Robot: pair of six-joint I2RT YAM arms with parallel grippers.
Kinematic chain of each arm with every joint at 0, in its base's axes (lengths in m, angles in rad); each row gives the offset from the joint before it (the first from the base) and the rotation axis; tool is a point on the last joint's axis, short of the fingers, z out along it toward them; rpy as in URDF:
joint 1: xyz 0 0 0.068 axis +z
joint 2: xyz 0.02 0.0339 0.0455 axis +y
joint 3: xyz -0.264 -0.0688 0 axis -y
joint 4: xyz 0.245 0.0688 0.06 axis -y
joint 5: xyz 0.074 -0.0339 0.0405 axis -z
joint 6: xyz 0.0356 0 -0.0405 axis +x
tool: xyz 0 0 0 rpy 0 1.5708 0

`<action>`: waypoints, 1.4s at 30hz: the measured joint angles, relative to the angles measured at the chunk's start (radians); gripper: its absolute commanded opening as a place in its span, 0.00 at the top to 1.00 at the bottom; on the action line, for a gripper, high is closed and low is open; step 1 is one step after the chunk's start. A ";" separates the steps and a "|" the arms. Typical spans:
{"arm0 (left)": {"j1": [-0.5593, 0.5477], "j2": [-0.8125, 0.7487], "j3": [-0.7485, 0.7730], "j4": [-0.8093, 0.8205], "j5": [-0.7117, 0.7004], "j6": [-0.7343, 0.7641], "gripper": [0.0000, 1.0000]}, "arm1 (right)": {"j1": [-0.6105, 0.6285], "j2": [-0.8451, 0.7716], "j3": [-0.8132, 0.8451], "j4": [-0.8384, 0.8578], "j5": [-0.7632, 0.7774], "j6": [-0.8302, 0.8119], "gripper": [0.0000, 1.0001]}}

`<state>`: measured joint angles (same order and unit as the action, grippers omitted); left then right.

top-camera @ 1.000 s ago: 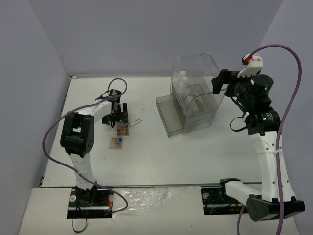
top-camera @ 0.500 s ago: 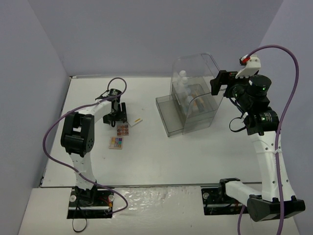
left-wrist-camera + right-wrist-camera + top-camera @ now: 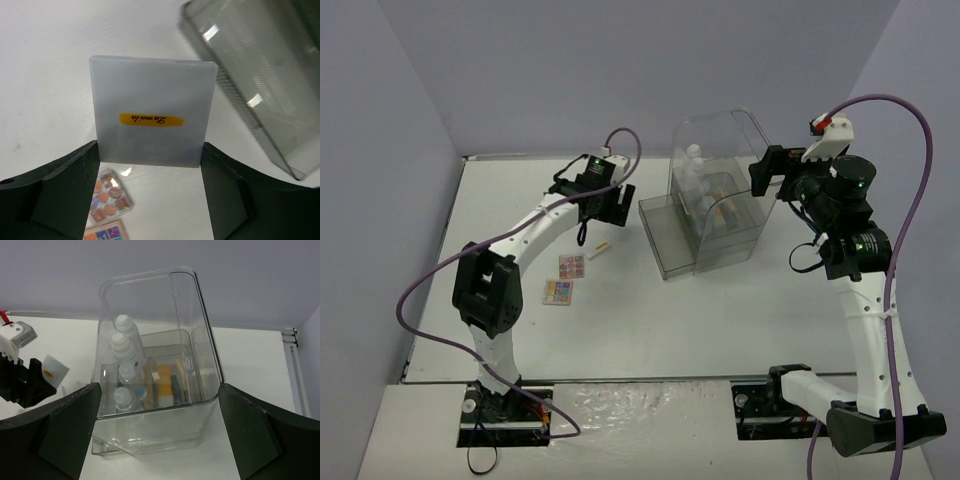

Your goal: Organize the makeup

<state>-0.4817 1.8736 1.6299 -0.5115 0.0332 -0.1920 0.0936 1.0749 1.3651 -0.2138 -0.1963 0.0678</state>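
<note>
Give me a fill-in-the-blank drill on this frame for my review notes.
The left end effector grips the white square ____.
On the table lie ____ eyeshadow palettes.
The white bottles stand inside the clear ____.
The right end effector holds nothing; its jaws stand ____.
Missing: compact; two; case; open.

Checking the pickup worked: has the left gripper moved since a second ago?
Yes. The left gripper, holding the white compact, has gone up-frame and right, away from the eyeshadow palette toward the clear case.
</note>
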 measured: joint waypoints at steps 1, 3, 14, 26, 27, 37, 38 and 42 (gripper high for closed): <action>-0.031 0.002 0.015 0.005 0.015 0.019 0.62 | 0.000 -0.001 0.000 0.000 0.001 -0.001 0.00; -0.078 0.012 0.037 0.023 0.051 0.048 0.62 | 0.000 -0.004 -0.001 0.000 0.003 -0.002 0.00; -0.145 0.178 0.140 0.097 0.180 0.185 0.61 | 0.007 -0.043 -0.013 0.000 0.010 -0.014 0.00; -0.158 0.285 0.211 0.096 0.223 0.274 0.55 | 0.013 -0.055 -0.017 0.000 0.010 -0.017 0.00; -0.158 0.289 0.216 0.097 0.222 0.281 0.55 | 0.013 -0.055 -0.017 0.000 0.010 -0.017 0.00; -0.150 0.319 0.244 0.108 0.205 0.373 0.40 | 0.015 -0.070 -0.032 0.000 0.010 -0.017 0.00; -0.149 0.323 0.245 0.110 0.205 0.379 0.38 | 0.016 -0.071 -0.032 0.000 0.010 -0.017 0.00; -0.146 0.332 0.246 0.113 0.205 0.404 0.23 | 0.019 -0.073 -0.032 0.000 0.010 -0.017 0.00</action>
<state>-0.6279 2.2055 1.8755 -0.3985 0.2379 0.2117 0.1130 1.0021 1.3327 -0.2142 -0.1864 0.0509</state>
